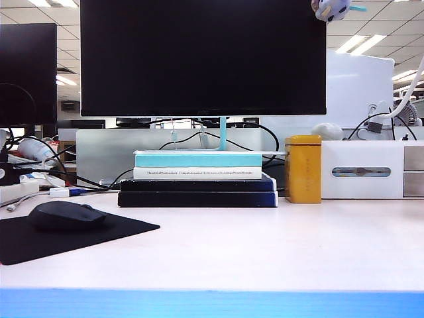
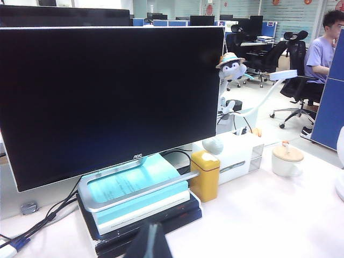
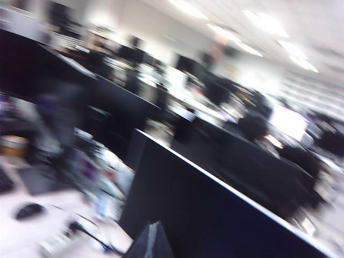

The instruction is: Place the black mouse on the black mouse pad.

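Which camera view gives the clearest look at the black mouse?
The exterior view shows it best: the black mouse lies sharp and unobstructed on the black mouse pad at the left. The right wrist view shows only a small blurred dark oval, probably the mouse. The left wrist view does not show it.

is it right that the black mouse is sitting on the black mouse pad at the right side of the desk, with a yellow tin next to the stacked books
Nearly. The exterior view shows the black mouse on the black mouse pad at the left side of the desk, not the right. The yellow tin does stand next to the stacked books.
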{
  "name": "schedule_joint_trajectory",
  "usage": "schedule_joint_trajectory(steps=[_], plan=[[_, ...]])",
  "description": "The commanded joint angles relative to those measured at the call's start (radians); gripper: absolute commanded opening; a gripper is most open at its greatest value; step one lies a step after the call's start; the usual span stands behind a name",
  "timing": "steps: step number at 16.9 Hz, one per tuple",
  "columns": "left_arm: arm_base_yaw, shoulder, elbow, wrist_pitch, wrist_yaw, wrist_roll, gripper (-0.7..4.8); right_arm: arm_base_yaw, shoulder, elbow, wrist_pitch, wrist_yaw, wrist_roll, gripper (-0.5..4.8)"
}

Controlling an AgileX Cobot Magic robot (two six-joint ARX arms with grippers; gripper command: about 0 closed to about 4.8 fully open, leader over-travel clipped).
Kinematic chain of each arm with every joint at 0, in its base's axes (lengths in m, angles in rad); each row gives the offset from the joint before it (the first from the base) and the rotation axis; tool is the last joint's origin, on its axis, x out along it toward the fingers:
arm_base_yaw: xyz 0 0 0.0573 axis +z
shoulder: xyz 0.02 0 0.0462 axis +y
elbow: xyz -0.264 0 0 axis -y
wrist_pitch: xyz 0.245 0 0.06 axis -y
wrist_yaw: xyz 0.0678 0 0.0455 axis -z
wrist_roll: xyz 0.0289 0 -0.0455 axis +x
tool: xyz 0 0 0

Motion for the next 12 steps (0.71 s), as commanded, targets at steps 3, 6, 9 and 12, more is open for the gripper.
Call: schedule_joint_trajectory(steps=[3,6,9,12], plan=[[0.0,0.0,0.003,-0.035,0.005,0.0,-0.02,-0.003,0.097,0.003,0.099,-0.051,-0.027,-0.01],[0.0,0.0,0.003,-0.035,0.005,0.0,-0.02,-0.005,0.094,0.003,0.127,-0.052,-0.031,-0.01],[0.0,0.0,0.003,-0.035,0.005,0.001,-0.02,-0.005,0.045,-0.11,0.187,-0.082,-0.038,-0.01],[0.0,0.0,0.003,-0.035,0.005,0.0,-0.02,-0.006,-0.151,-0.547,0.448,-0.128,-0.032,-0.01]])
